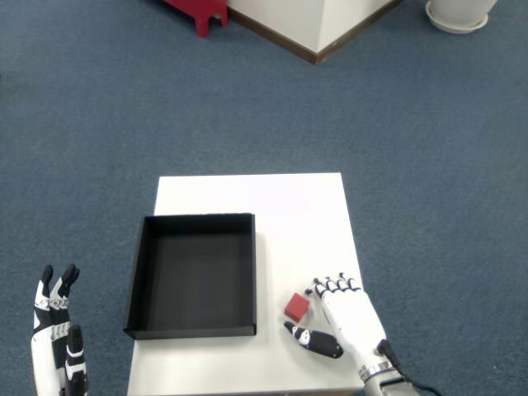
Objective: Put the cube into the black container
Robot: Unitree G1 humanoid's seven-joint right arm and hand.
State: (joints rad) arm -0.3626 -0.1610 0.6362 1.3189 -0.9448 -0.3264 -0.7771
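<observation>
A small red cube (297,307) lies on the white table (280,206), just right of the black container (194,275), which is an open, empty, shallow tray. My right hand (342,318) rests on the table right beside the cube. Its fingertips curl near the cube's right side and its thumb (313,340) lies below the cube. The fingers are apart and the cube is not held. My left hand (56,346) hovers off the table at the lower left with its fingers raised.
Blue carpet surrounds the small table. A red object (198,12) and a white wall corner (318,29) stand at the top, with a white pot base (460,12) at the top right.
</observation>
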